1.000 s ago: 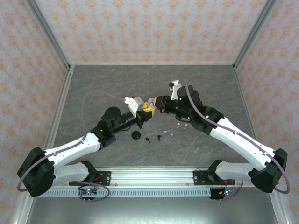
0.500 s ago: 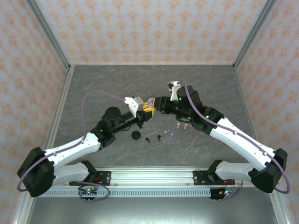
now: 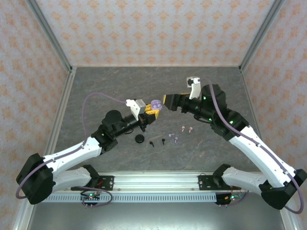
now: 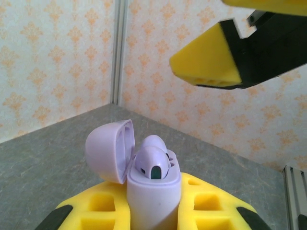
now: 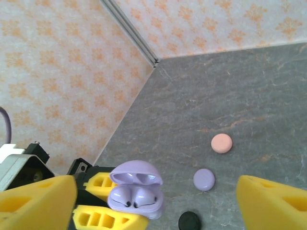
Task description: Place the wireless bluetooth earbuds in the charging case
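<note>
The table [image 3: 96, 86] lies under the left claw [image 3: 153, 111], which is clamped on the open lilac case [image 3: 155, 103]. The right claw [image 3: 173, 98] hangs just right of that case, spread wide and empty. Two lilac earbuds [image 5: 127, 195] sit inside the case, and loose earbuds [image 3: 174, 139] lie on the table nearer the arm bases than the case.

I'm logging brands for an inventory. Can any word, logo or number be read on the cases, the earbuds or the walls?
No readable text anywhere.
lilac charging case, gripped in the left hand: plain, no logo visible.
round pink case on the table: plain.
loose earbuds: too small to tell.
wallpaper: ornament pattern, no letters.
</note>
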